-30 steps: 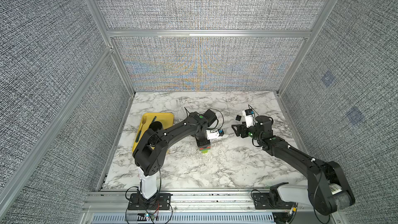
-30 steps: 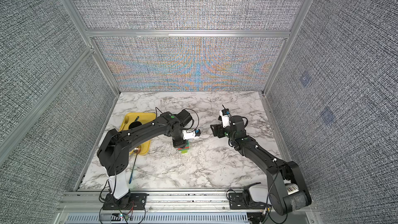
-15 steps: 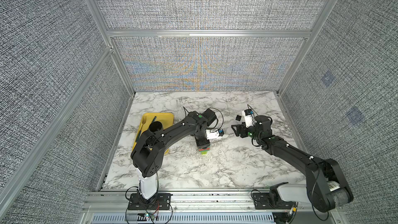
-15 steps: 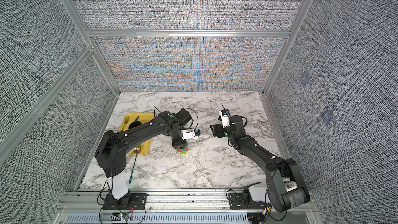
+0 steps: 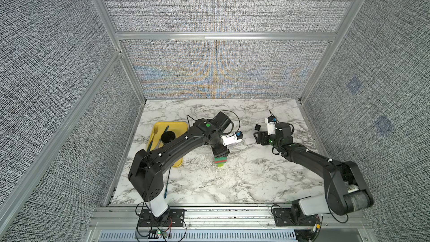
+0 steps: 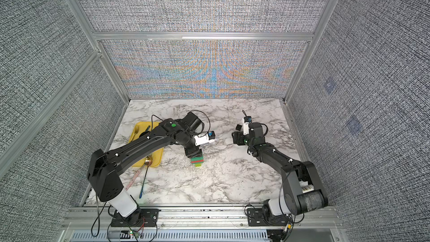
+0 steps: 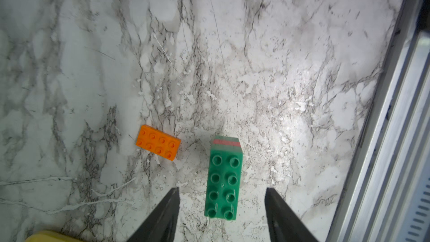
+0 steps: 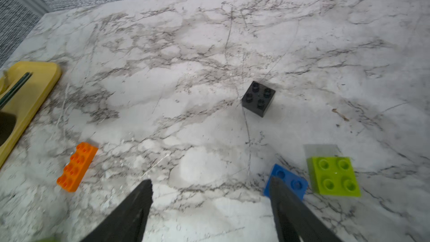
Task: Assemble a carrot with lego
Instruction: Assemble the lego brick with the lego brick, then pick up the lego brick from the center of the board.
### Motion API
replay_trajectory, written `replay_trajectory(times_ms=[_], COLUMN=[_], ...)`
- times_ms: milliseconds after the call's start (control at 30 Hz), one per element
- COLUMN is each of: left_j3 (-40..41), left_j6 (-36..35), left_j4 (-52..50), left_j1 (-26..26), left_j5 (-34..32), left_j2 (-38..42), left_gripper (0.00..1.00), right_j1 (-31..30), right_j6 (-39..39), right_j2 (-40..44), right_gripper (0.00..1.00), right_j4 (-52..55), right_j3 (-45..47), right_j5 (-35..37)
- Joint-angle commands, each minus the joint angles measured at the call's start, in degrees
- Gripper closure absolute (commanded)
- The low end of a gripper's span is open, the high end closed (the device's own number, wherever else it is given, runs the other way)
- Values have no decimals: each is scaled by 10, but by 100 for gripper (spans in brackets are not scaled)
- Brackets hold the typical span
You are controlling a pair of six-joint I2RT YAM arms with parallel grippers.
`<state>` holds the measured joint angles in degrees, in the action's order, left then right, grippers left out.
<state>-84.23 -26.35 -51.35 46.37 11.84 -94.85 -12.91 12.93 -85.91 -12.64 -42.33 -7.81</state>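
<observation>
While the carrot stack (image 7: 223,180) stands upright on the marble tabletop (image 5: 244,182) near its middle, its top dark green brick shows eight studs, with a red layer and more green visible below; in both top views a lime brick forms its base (image 5: 220,163). Directly above it hangs the left gripper (image 7: 222,208), its jaws spread apart on either side of the stack and clear of its sides, gripping nothing. An orange brick (image 7: 158,142) lies flat just beside the stack, apart from it. Toward the left edge sits a yellow tray (image 5: 179,125) with cutlery in it. Nearer the right edge, the right gripper (image 8: 209,196) hovers with jaws wide and empty; a blue brick (image 8: 288,181) lies by one fingertip, a lime square brick (image 8: 334,176) just beside that, and a black brick (image 8: 258,98) farther toward the back edge.
</observation>
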Motion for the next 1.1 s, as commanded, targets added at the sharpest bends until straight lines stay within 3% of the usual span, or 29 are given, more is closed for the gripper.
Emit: replay_trajectory(times_ms=[0,200,533,1067], left_j3=[10,-1,23,26], left_j6=[54,120,136,137], left_j4=[67,81,91,92], left_j1=[-2,-5,-5,-5], left_j5=[21,-18,-56,-48], left_j2=[28,54,92,100], left_gripper=[38,38,38,38], right_j1=[-1,0,4,-4], right_j6=[46,90,119,125], right_j2=[-53,-161,-276,-327], right_gripper=[21,21,27,54], right_j4=[-6,31,70,97], right_j3=[-49,-151,-244,-275], right_j5=[50,122,135,159])
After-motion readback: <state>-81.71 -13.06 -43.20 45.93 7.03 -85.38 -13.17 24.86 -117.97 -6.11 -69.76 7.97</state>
